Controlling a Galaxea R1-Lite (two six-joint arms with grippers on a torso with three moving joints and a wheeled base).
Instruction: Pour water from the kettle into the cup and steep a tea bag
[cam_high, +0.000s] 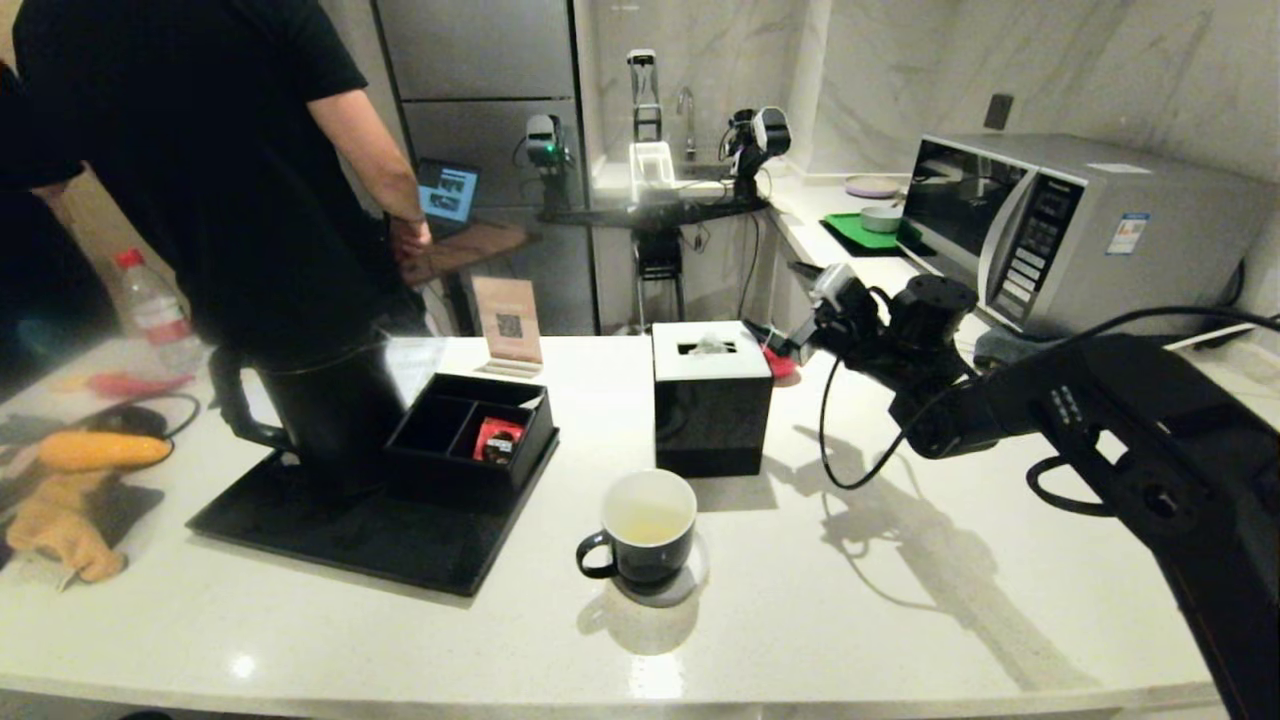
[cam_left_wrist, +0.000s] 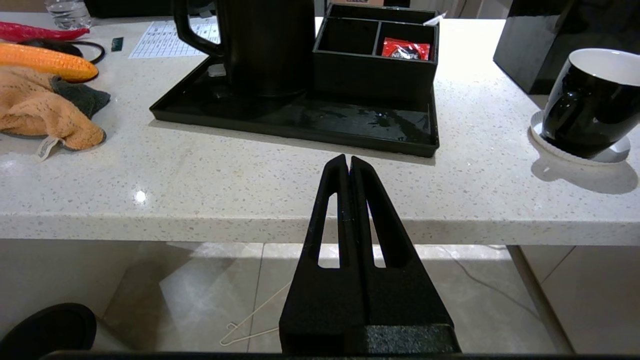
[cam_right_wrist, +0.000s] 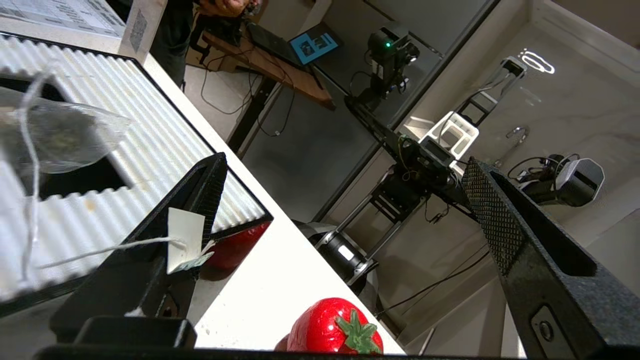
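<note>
The right gripper (cam_right_wrist: 345, 180) stands with its jaws spread wide, holding nothing between them, beside the far right corner of the black tissue box (cam_high: 712, 398), above the counter (cam_high: 900, 600). A small white paper tag (cam_right_wrist: 185, 239) clings to the inner face of one of its fingers (cam_right_wrist: 200, 200), and a thin white string (cam_right_wrist: 75, 252) runs from that tag across to the tea bag (cam_right_wrist: 60, 135), which lies on the ribbed white top of the box at its slot. Just under the gripper, on the counter, sits a red toy strawberry (cam_right_wrist: 335, 327). Nearer the robot than the gripper and the box, the cup (cam_high: 645, 540) stands on a white coaster (cam_high: 690, 585) with faintly yellowish water (cam_high: 648, 522) in its white inside. To the left of the box, a black tray (cam_high: 370, 540) carries the kettle (cam_high: 330, 415) and a black divided box (cam_high: 470, 435) with a red packet (cam_high: 497, 438) in one compartment. Behind the gripper, a microwave (cam_high: 1070, 225) stands against the wall. The left gripper (cam_left_wrist: 348, 162) is parked in front of the counter's near edge, its jaws pressed together on nothing, pointing toward the tray. A person in black (cam_high: 220, 160) stands at the far side of the counter behind the kettle.
</note>
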